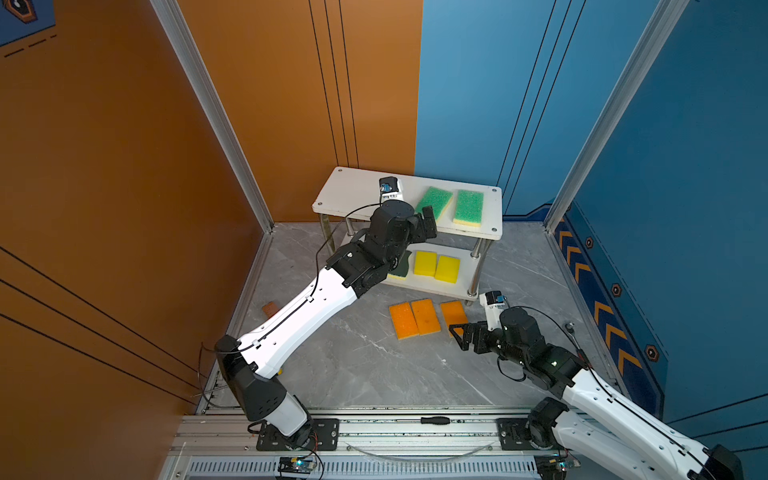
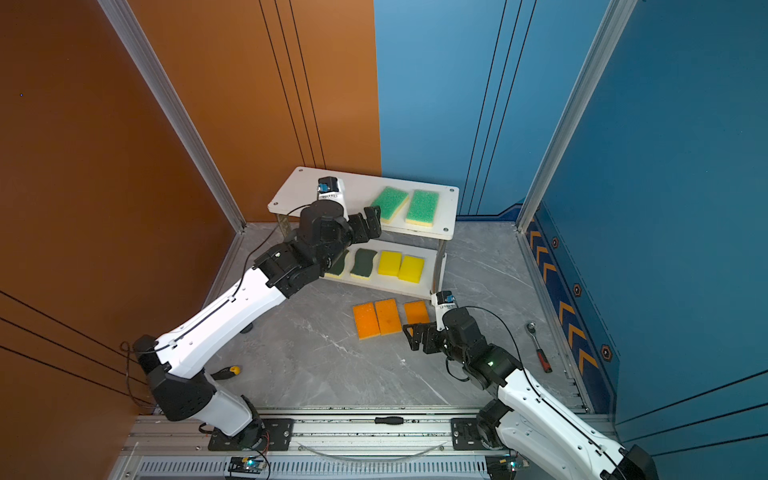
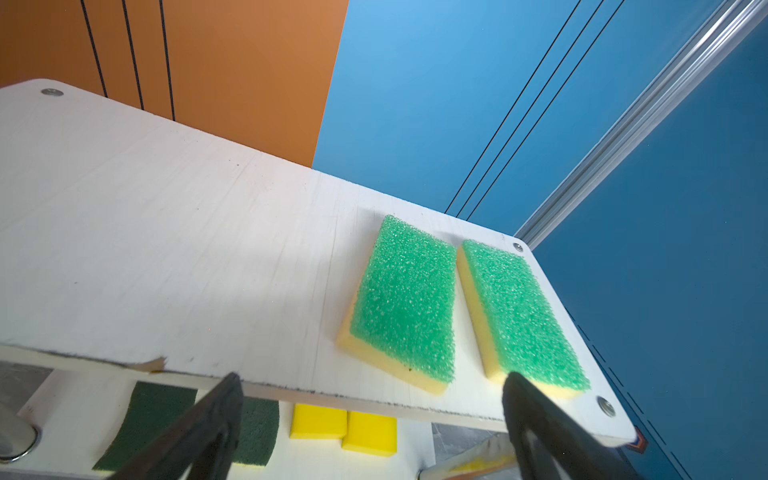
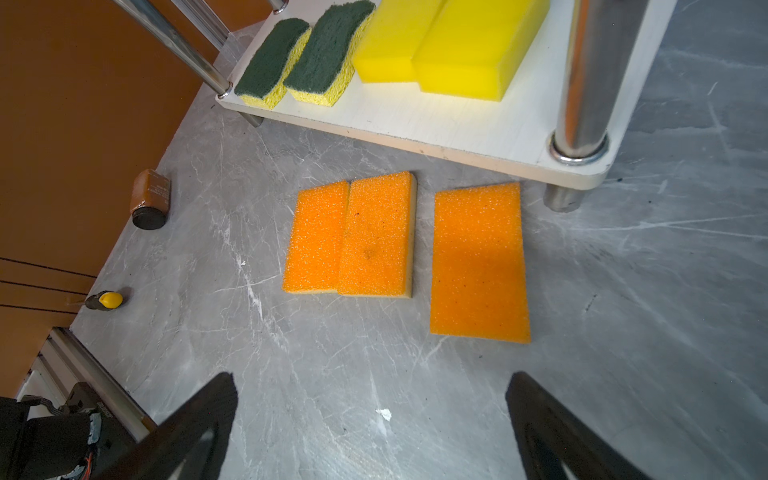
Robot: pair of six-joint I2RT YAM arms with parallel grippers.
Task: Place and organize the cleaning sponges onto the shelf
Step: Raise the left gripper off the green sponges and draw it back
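Bottle [image 4: 149, 198] label not readable. Two green sponges [image 3: 403, 299] are set on the shelf [image 3: 166, 228] top, right end; two dark sponges [image 4: 274, 58] and two yellow sponges [image 4: 457, 50] below. Three orange sponges [image 4: 478, 257] are seen on the desk [image 4: 332, 395], near side. Left tool [image 3: 370, 380] and right tool [image 4: 372, 382] are spread wide, empty.

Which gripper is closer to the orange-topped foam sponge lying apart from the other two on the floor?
Right. The right gripper hovers open just short of the lone orange-topped foam sponge. The left gripper is up at the top front edge of the white two-tier shelf.
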